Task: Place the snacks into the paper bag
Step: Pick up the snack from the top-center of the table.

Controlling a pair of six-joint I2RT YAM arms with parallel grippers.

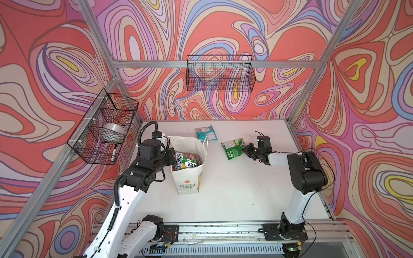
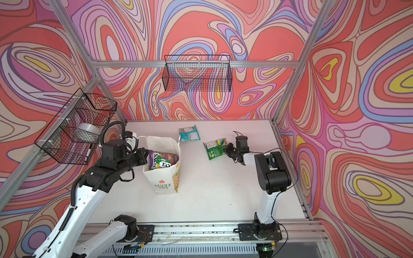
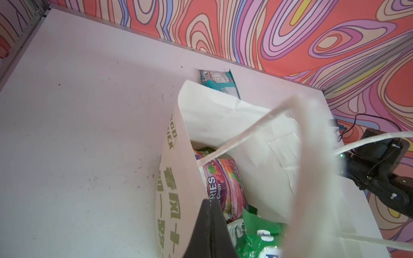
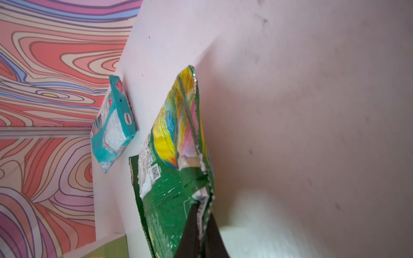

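Note:
The white paper bag (image 1: 188, 178) (image 2: 165, 181) (image 3: 223, 116) stands open left of the table's middle, with several snacks (image 1: 186, 160) (image 2: 162, 162) (image 3: 223, 185) inside. My left gripper (image 1: 173, 156) (image 2: 147, 154) (image 3: 210, 207) is shut on the bag's left rim. A green snack packet (image 1: 232, 149) (image 2: 214, 149) (image 4: 174, 178) is right of the bag, and my right gripper (image 1: 244, 148) (image 2: 226, 148) (image 4: 202, 207) is shut on its right edge. A teal snack packet (image 1: 205, 132) (image 2: 189, 133) (image 3: 220, 81) (image 4: 114, 125) lies flat behind the bag, near the back wall.
A black wire basket (image 1: 220, 73) hangs on the back wall. Another wire basket (image 1: 105, 127) on the left wall holds a metal bowl (image 1: 114, 131) and a marker (image 1: 114, 153). The arms' mounting rail (image 1: 223, 230) runs along the table's front edge.

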